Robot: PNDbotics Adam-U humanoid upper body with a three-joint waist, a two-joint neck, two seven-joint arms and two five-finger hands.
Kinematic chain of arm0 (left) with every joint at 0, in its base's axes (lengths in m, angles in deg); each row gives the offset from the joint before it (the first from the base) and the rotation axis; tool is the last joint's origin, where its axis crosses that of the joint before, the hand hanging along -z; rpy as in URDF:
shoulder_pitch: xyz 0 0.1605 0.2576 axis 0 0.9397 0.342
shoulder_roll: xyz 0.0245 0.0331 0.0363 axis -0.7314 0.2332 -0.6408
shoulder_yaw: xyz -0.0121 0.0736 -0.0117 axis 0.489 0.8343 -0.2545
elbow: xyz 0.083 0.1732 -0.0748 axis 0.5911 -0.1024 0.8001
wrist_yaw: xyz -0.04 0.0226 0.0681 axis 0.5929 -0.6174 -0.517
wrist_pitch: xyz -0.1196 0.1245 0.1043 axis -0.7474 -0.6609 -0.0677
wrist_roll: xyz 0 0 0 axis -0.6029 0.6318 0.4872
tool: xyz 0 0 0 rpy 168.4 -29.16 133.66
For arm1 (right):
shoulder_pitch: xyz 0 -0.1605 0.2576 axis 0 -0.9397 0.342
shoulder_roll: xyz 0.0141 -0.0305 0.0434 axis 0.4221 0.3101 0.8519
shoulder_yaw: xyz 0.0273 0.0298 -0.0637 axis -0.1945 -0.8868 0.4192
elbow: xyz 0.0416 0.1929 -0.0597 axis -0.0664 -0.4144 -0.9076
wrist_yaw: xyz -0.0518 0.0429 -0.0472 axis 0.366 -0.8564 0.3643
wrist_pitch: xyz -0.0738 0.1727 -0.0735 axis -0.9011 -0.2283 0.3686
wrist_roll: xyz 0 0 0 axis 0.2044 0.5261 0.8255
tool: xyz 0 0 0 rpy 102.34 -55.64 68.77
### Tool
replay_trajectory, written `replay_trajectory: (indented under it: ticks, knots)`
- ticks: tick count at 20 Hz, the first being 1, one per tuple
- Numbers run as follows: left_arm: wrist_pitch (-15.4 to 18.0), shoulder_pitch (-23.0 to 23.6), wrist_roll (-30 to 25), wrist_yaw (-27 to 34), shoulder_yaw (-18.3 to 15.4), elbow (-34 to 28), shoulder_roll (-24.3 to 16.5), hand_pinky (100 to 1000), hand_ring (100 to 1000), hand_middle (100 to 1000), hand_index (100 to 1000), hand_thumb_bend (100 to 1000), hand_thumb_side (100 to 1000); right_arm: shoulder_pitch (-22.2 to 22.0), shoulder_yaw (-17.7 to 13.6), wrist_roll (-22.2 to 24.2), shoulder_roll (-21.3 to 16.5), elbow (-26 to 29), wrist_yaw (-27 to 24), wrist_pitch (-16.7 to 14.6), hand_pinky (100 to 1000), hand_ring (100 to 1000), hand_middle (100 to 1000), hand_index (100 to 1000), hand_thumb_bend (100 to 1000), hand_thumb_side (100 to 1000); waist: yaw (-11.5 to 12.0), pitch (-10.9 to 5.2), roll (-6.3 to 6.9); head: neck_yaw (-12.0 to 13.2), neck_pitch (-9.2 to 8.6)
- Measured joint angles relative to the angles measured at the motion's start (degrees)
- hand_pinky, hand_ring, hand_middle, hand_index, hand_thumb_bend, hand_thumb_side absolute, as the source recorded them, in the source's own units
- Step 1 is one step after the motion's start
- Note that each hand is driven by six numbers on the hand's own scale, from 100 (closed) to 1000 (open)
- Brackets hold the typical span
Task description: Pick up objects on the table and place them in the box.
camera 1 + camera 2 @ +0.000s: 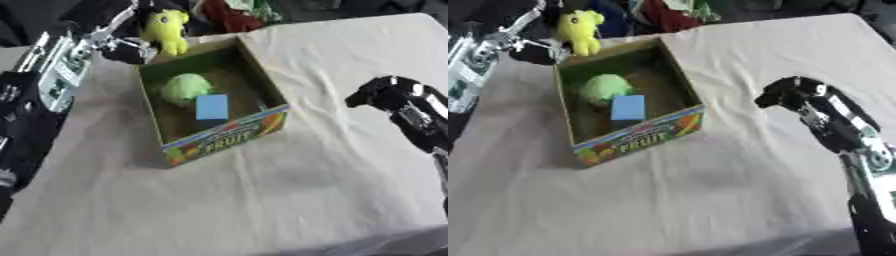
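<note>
While the right hand [785, 97] hangs with fingers curled together, empty, above the white tablecloth [262, 200], the open cardboard box [226, 139] left of it contains a blue block [212, 107] and a green ball [185, 88]. Beyond the box's far rim, the left hand [122, 47] clasps a yellow plush toy [166, 30].

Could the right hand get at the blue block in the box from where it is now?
Probably yes. The right hand hangs curled and holding nothing beside the box, whose top is open. The blue block lies uncovered next to a green ball, so reaching from above looks free.
</note>
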Motion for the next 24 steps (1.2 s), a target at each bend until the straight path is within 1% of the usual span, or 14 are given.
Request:
replay_trajectory:
  ticks: [4, 6, 8, 11, 12, 13, 14, 16, 17, 20, 21, 22, 23, 24]
  knots:
    - [1.6, 0.0, 0.0, -1.8, 0.6, 1.9, 2.2, 569, 494, 467, 647, 348, 241, 0.0, 0.3, 0.1, 0.3, 0.0, 0.0, 0.1, 737, 721, 619, 742, 100, 656, -0.3, 0.0, 0.0, 0.3, 0.0]
    - [2.4, 0.0, -0.1, -2.3, 1.1, 2.4, 2.8, 583, 513, 490, 671, 405, 307, 0.0, 0.3, 0.1, 0.4, 0.0, 0.0, 0.1, 738, 721, 619, 742, 100, 657, -0.4, 0.0, 0.01, 0.3, -0.02]
    - [3.2, 0.1, -0.4, -2.6, 1.6, 2.5, 3.1, 604, 538, 527, 714, 553, 467, 0.0, 0.3, 0.1, 0.4, 0.0, 0.0, 0.1, 738, 721, 619, 743, 100, 656, -0.4, 0.01, 0.01, 0.4, -0.21]
    - [3.9, 0.4, -0.7, -2.6, 2.1, 2.3, 3.1, 632, 568, 566, 758, 724, 635, 0.0, 0.3, 0.1, 0.4, 0.0, 0.0, 0.1, 738, 721, 619, 743, 100, 654, -0.4, 0.01, 0.04, 0.4, -0.47]
    - [4.0, 0.6, -0.8, -2.5, 2.1, 2.3, 3.1, 634, 570, 568, 762, 736, 644, 0.0, 0.3, 0.1, 0.4, 0.0, 0.0, 0.1, 738, 721, 619, 743, 100, 655, -0.4, 0.01, 0.07, 0.3, -0.48]
    - [4.1, 0.8, -0.9, -2.3, 2.1, 2.1, 3.1, 644, 581, 582, 784, 805, 704, 0.0, 0.3, 0.1, 0.4, 0.0, 0.0, 0.1, 738, 721, 619, 743, 100, 654, -0.3, 0.01, 0.12, 0.3, -0.5]
    - [4.1, 1.0, -0.9, -2.1, 2.1, 1.8, 2.9, 646, 584, 587, 790, 826, 728, 0.0, 0.3, 0.1, 0.4, 0.0, 0.0, 0.1, 737, 721, 619, 743, 100, 654, -0.2, 0.02, 0.17, 0.3, -0.52]
    - [3.9, 1.5, -1.1, -1.1, 2.1, 1.3, 2.2, 645, 583, 587, 793, 838, 752, 0.0, 0.2, 0.1, 0.4, 0.0, 0.0, 0.1, 737, 721, 619, 743, 100, 652, -0.1, 0.03, 0.24, 0.1, -0.61]
    - [3.8, 1.8, -1.1, -0.3, 2.1, 1.0, 1.8, 640, 577, 581, 784, 826, 753, 0.0, 0.2, 0.1, 0.4, 0.0, 0.0, 0.1, 737, 721, 619, 743, 100, 649, 0.0, 0.03, 0.26, 0.0, -0.71]
    - [2.9, 3.5, -0.8, 3.7, 1.6, -1.5, 0.2, 626, 557, 556, 758, 734, 741, 0.1, -0.1, 0.0, 0.4, 0.0, 0.0, 0.0, 737, 721, 619, 743, 100, 644, 0.4, 0.06, 0.27, -0.5, -0.96]
    - [2.4, 4.2, -0.6, 5.7, 1.4, -2.8, -0.6, 617, 546, 542, 746, 680, 733, 0.2, -0.1, -0.1, 0.4, 0.0, 0.0, 0.0, 737, 721, 619, 743, 100, 641, 0.6, 0.07, 0.27, -0.6, -0.97]
    - [1.7, 5.1, -0.5, 8.1, 1.1, -4.4, -1.4, 614, 542, 539, 743, 639, 767, 0.3, -0.2, -0.2, 0.4, 0.0, 0.0, -0.1, 737, 721, 619, 743, 100, 639, 0.7, 0.09, 0.26, -0.7, -0.99]
    - [0.9, 6.1, -0.3, 10.9, 0.7, -6.3, -2.3, 608, 534, 530, 732, 611, 726, 0.3, -0.3, -0.2, 0.3, 0.0, 0.0, -0.1, 737, 721, 619, 743, 100, 637, 0.9, 0.1, 0.26, -0.8, -0.99]
    - [0.0, 7.4, -0.1, 14.0, 0.3, -8.5, -3.3, 603, 529, 526, 729, 594, 728, 0.3, -0.4, -0.3, 0.3, 0.0, 0.0, -0.2, 737, 721, 619, 743, 100, 636, 1.2, 0.11, 0.26, -1.0, -1.0]
